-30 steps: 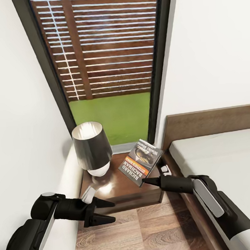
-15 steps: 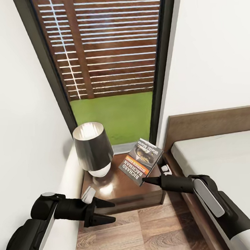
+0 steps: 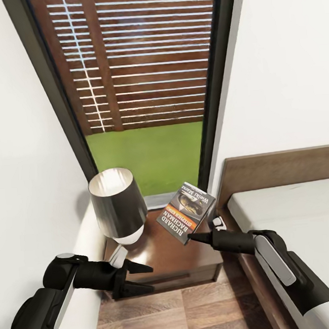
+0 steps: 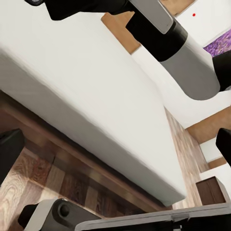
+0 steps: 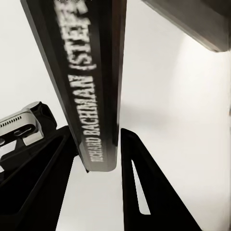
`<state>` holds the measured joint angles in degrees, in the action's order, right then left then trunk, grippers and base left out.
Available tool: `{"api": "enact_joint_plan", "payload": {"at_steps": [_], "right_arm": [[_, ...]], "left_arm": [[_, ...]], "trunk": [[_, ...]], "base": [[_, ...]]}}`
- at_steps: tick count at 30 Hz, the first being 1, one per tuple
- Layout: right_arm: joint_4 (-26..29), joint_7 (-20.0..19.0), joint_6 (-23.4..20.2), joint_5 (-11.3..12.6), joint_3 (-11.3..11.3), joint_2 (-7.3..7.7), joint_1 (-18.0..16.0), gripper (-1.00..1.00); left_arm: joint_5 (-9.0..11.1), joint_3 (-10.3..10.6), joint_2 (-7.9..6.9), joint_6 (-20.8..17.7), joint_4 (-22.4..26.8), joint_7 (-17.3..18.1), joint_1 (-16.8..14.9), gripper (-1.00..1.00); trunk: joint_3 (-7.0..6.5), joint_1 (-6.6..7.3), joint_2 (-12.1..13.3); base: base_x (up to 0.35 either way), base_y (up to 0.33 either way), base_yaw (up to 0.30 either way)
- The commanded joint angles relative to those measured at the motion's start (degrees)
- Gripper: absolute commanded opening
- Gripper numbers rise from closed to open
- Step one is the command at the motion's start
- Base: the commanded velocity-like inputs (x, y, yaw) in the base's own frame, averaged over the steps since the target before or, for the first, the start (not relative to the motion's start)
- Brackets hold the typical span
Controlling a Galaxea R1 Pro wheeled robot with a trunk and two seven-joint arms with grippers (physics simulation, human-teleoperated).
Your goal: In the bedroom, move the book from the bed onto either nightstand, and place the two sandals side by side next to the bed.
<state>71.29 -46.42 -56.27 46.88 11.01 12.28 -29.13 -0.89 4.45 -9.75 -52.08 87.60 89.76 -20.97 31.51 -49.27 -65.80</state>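
The book [image 3: 187, 211], dark with an orange band and white lettering, hangs tilted over the nightstand [image 3: 167, 256]. My right gripper [image 3: 190, 238] is shut on its lower corner. In the right wrist view the book's spine [image 5: 94, 82] sits between the two black fingers [image 5: 144, 192]. My left gripper [image 3: 140, 277] is open and holds nothing, low in front of the nightstand's left corner. To the right is the bed [image 3: 297, 213] with its pale mattress and brown headboard [image 3: 283, 167]. The left wrist view looks along the mattress [image 4: 96, 106]. The sandals are out of view.
A lamp [image 3: 115, 203] with a dark shade stands on the nightstand's left half. A tall window [image 3: 138, 87] rises behind, with white walls on both sides. Wood-plank floor [image 3: 181, 311] lies in front. The second dark cabinet [image 4: 211, 190] shows beyond the bed.
The head camera has shifted a little, so the lamp and nightstand sit slightly lower and further left in the picture. The book is still in my right gripper over the nightstand.
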Motion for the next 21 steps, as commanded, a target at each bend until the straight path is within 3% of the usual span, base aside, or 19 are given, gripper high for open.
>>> {"api": "enact_joint_plan", "payload": {"at_steps": [1,9,21], "right_arm": [[-0.01,-0.16,-0.25,0.15,0.04,0.05,-0.05,-1.00],[-0.01,-0.15,-0.25,0.13,0.04,-0.03,-0.05,-1.00],[-0.01,0.13,-0.25,0.02,0.12,-0.22,0.01,-1.00]], "left_arm": [[-0.12,0.07,0.04,-0.49,0.03,0.25,-0.04,1.00],[-0.10,0.11,0.28,0.27,0.01,0.25,-0.04,1.00],[-0.13,0.12,0.40,0.51,-0.06,0.25,-0.04,1.00]], "trunk": [[0.05,-0.01,-0.03],[0.05,-0.01,-0.03],[0.05,-0.01,-0.03]], "base": [[0.098,-0.179,0.000],[0.045,-0.125,0.000],[0.067,-0.016,0.000]]}}
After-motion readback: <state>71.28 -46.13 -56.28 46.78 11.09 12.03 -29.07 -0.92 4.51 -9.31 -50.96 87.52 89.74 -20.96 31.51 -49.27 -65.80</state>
